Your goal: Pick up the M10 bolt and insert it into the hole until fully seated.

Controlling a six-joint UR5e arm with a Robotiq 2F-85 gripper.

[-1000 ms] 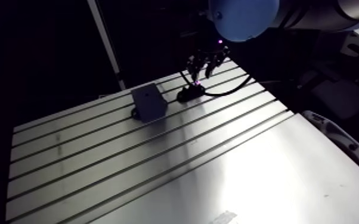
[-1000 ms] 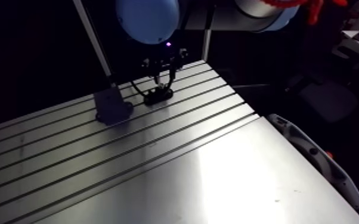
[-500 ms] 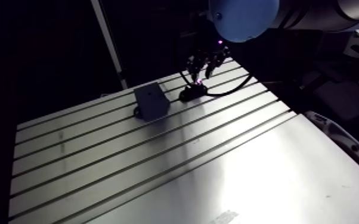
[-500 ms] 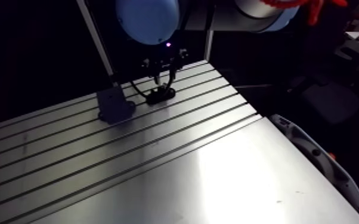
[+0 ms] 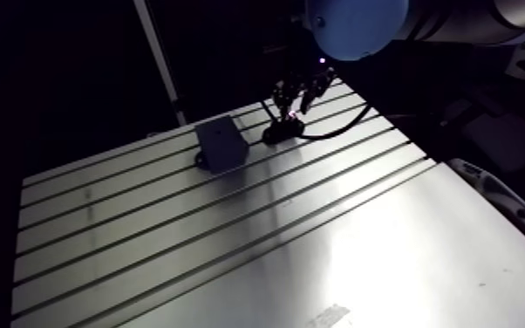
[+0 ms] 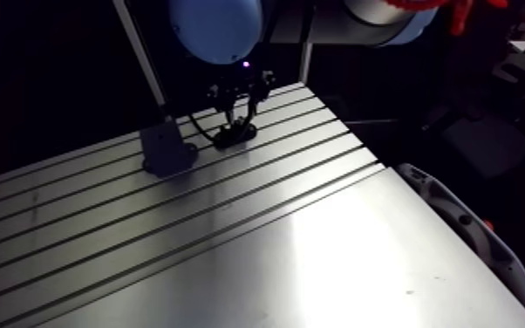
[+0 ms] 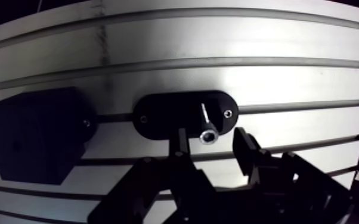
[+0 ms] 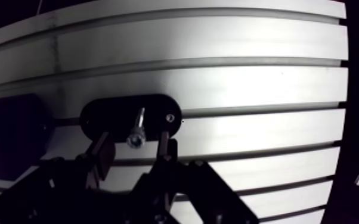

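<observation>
The M10 bolt (image 7: 207,136) stands in a black oval holder (image 7: 164,116) fixed on a slot of the aluminium table (image 7: 217,47), its head towards the wrist camera. My gripper (image 7: 212,142) hangs just above the holder, open, with one finger on each side of the bolt head and a gap at both sides. Beside the holder sits a dark block (image 7: 36,140); its hole does not show clearly. In the arm view the gripper (image 5: 290,103) is over the holder (image 5: 282,133) near the table's far edge, with the block (image 5: 221,144) to its left.
A thin upright pole (image 5: 157,61) rises at the table's far edge behind the block. The near part of the table is a smooth plate (image 5: 388,262) without slots. A grey curved object (image 5: 501,187) lies beyond the right edge.
The arm view has shifted slightly, so the camera moved. The gripper stays over the holder, and the block and holder have not moved on the table.
</observation>
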